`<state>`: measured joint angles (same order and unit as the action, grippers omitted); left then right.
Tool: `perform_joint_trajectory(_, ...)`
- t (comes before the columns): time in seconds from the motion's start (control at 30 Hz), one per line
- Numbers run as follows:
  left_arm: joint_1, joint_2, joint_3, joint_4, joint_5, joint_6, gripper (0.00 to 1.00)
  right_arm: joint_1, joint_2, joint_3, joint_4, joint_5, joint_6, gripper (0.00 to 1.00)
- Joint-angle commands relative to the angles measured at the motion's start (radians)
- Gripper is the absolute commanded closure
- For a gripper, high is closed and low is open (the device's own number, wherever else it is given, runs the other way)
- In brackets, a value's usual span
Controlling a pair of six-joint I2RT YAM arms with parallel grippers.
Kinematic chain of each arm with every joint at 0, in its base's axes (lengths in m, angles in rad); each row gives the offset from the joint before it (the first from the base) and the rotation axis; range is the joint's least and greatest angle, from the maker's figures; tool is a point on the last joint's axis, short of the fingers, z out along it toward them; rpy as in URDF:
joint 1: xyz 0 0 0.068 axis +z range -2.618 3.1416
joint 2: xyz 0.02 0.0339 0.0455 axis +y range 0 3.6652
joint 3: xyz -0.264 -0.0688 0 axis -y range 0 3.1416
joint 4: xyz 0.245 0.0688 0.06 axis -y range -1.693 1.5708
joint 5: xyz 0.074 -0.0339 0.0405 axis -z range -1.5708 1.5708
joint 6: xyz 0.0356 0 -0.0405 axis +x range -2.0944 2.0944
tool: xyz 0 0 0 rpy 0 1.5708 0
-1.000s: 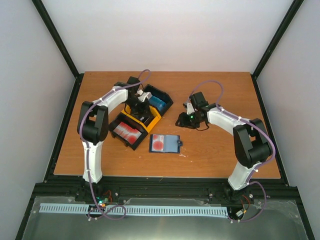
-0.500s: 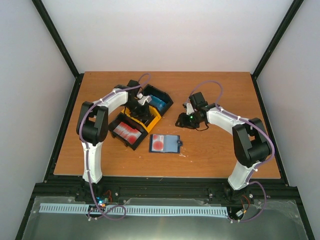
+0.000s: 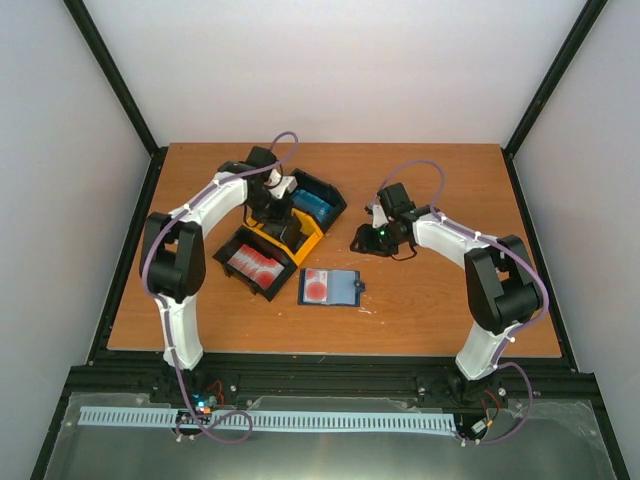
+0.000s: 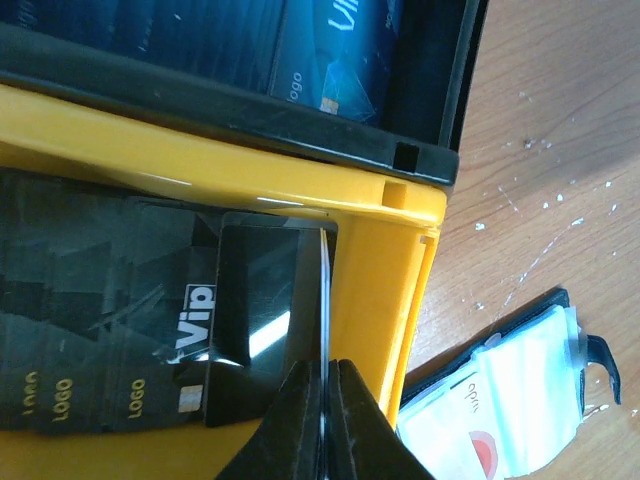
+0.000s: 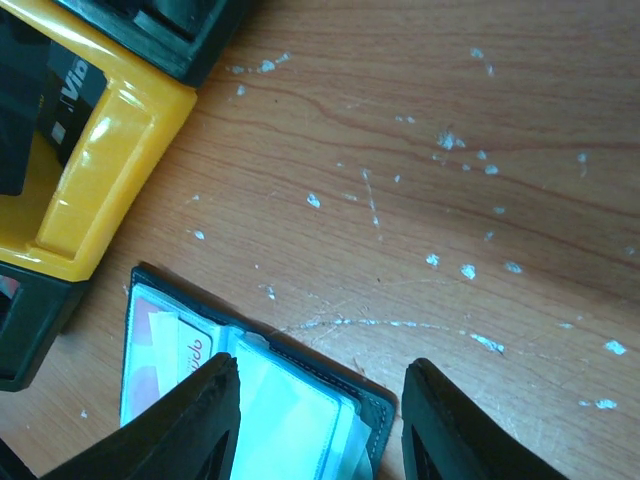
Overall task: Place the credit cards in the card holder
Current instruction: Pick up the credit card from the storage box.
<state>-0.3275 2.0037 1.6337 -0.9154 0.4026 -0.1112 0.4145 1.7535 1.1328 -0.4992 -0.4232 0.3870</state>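
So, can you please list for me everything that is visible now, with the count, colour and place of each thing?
table: one, brown wood, under everything.
bin: one, black-yellow-black sections, left of the table's middle.
red cards: a stack, count unclear, in the near black section.
black cards: several, in the yellow section.
black card: one, on edge in the yellow section, pinched.
blue cards: count unclear, in the far black section.
card holder: one, dark blue, open on the table in front of the bin.
red-marked card: one, pale with red, in the holder's left side.
left gripper: shut on the black card.
right gripper: open, above the table behind the holder's right end.
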Motion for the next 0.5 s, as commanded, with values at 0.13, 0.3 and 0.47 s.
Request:
perform_joint_trajectory(0.13,-0.003,-0.104,0.016,0.041,-0.062,0.011,0.99,0.005,-0.016,0.042,0.047,-0.072,0.016,0.5)
perform_joint_trajectory(0.3,0.004,-0.181,-0.01,0.091,0.004,-0.029,0.99,0.006,-0.024,0.063,0.17,-0.23,0.088,0.38)
perform_joint_trajectory(0.47,0.023,-0.27,-0.053,0.179,0.189,-0.123,0.99,0.005,-0.044,0.104,0.323,-0.368,0.211,0.23)
